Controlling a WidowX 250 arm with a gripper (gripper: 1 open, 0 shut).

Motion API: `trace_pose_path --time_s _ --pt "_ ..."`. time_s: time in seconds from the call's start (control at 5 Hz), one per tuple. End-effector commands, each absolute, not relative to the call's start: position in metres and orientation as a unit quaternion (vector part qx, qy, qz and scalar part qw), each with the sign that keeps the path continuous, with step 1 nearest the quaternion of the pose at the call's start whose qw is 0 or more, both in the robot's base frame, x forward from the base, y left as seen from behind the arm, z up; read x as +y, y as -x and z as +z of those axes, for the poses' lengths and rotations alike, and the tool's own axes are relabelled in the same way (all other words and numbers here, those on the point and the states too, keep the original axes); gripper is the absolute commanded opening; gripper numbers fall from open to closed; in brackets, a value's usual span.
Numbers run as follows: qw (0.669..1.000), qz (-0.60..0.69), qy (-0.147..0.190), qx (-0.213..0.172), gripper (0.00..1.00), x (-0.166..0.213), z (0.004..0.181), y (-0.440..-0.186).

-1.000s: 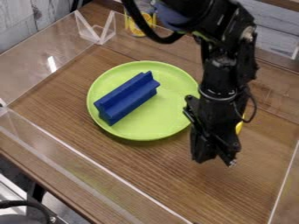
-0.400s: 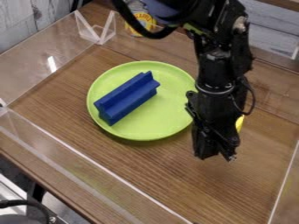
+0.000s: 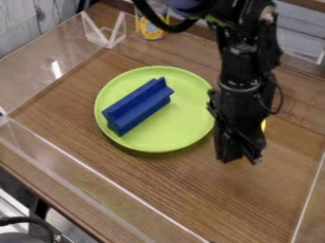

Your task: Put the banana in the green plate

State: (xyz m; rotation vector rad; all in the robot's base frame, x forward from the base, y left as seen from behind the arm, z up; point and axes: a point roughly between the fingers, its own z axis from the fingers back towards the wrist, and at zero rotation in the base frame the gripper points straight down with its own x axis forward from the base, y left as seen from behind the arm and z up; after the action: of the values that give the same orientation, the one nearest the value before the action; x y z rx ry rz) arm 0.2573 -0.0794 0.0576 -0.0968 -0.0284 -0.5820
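Hanging over the wooden tabletop [image 3: 152, 199], just right of the round lime-green plastic plate [image 3: 188, 130], with the black metal gripper [image 3: 231, 163] open, nothing visibly held. Lying inside the plate, the blue ridged rectangular block [image 3: 137, 104]. Mostly hiding behind the gripper, the small yellow plastic banana [image 3: 263, 124], outside the plate.

The blue block [image 3: 137, 105] lay tilted left of the yellow can [image 3: 152, 23]'s line, nearer the camera; the can stood beyond the block, near the table [image 3: 152, 195]'s far edge.
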Motion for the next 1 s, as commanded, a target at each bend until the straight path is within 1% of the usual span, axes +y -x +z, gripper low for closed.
trace_pose_path --time_s 0.0,0.4,0.6,0.8 --pt "0.954 -0.292 0.040 -0.050 0.00 -0.081 0.074 -0.278" --pt "0.950 -0.301 0.040 -0.069 0.00 -0.081 0.070 -0.297" --pt "0.947 -0.309 0.043 -0.073 1.00 -0.081 0.066 -0.303" --pt "0.944 -0.318 0.045 -0.076 1.00 -0.081 0.061 -0.310"
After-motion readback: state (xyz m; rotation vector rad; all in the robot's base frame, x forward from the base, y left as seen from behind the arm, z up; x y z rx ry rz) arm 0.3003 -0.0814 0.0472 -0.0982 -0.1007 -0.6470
